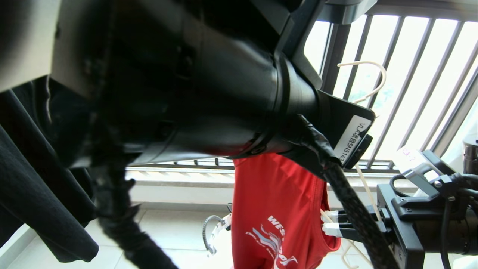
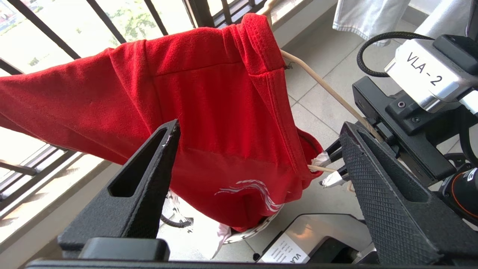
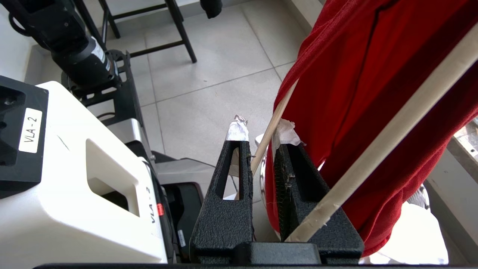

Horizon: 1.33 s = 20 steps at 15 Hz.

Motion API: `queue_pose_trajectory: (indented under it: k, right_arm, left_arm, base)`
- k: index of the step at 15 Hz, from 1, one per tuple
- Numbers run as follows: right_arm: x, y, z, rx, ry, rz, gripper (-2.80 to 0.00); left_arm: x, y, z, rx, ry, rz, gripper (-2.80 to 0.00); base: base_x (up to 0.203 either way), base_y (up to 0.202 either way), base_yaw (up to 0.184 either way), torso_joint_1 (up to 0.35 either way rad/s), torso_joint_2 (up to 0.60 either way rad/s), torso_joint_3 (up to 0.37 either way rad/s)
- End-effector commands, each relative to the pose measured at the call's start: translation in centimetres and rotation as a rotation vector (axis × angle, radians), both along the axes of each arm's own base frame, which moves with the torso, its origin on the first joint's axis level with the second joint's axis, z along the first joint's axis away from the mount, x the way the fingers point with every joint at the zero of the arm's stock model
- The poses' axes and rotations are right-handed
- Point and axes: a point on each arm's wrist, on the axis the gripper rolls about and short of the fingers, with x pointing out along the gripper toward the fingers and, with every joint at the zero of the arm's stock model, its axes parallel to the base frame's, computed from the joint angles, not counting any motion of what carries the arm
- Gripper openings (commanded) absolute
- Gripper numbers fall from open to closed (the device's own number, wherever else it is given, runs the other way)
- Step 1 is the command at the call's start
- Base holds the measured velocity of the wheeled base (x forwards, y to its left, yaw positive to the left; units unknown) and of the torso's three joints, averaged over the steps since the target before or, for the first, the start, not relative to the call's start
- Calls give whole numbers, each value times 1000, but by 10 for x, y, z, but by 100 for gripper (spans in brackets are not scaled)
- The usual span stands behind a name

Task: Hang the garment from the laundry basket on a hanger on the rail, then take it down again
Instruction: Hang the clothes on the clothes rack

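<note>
The red T-shirt point(image 2: 209, 112) is draped over a thin white hanger point(image 1: 368, 80) and hangs in front of the black barred window railing point(image 1: 410, 74). In the head view the shirt point(image 1: 276, 209) is seen below the left arm point(image 1: 209, 93), which fills most of that view, and its white-and-blue chest print point(image 1: 274, 239) faces the camera low on the cloth. The hanger's hook is seen above the arm against the bright window, and one of its thin arms point(image 2: 328, 91) runs out from under the shirt's collar toward the right gripper.

The right gripper point(image 3: 261, 134) is closed on the hanger's thin rod, which passes between its white-taped fingertips point(image 3: 238, 130); the red cloth lies against the outer side of one finger. In the head view this gripper point(image 1: 330, 224) is seen at the shirt's right edge, at the height of the neck opening.

The left gripper point(image 2: 257, 130) is held in front of the shirt with its jaws spread wide and nothing between them; the shirt's cloth shows in the gap behind the two black textured fingers point(image 2: 377, 175), and no contact with it can be made out.

Under the shirt's lower hem, part of a white woven basket point(image 2: 250, 232) is visible on the tiled floor point(image 3: 209, 74). A black garment point(image 1: 33, 179) hangs at the left of the head view, and a pale garment point(image 2: 368, 18) is seen in the left wrist view beyond the right arm.
</note>
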Motion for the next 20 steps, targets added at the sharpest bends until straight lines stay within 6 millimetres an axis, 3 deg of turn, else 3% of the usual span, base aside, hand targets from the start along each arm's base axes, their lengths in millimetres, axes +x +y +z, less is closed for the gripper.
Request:
queue_pose_trajectory:
  k: [1, 2, 8, 11, 15, 20]
  right_arm:
    - [-1, 0, 1, 4, -9, 5, -280]
    - [-1, 0, 1, 4, -7, 5, -280]
    - [-1, 0, 3, 6, -10, 4, -280]
    - [-3, -1, 12, 34, -17, -2, -280]
    - [19, 11, 42, 47, -32, 7, -280]
    - [29, 23, 42, -149, -29, 128, -280]
  left_arm:
    - [-3, 27, 9, -15, -6, 29, 0]
    - [0, 38, 8, -13, -1, 59, -280]
    - [27, 109, 2, -34, 33, 322, -280]
    - [36, 121, -7, -11, 56, 387, -280]
    - [50, 155, 2, -51, 81, 254, -280]
    - [67, 178, 19, -5, 57, 120, -280]
  base:
    - [0, 0, 0, 0, 0, 0]
    - [0, 0, 0, 0, 0, 0]
    - [0, 0, 0, 0, 0, 0]
    - [0, 0, 0, 0, 0, 0]
    - [0, 0, 0, 0, 0, 0]
    - [0, 0, 0, 0, 0, 0]
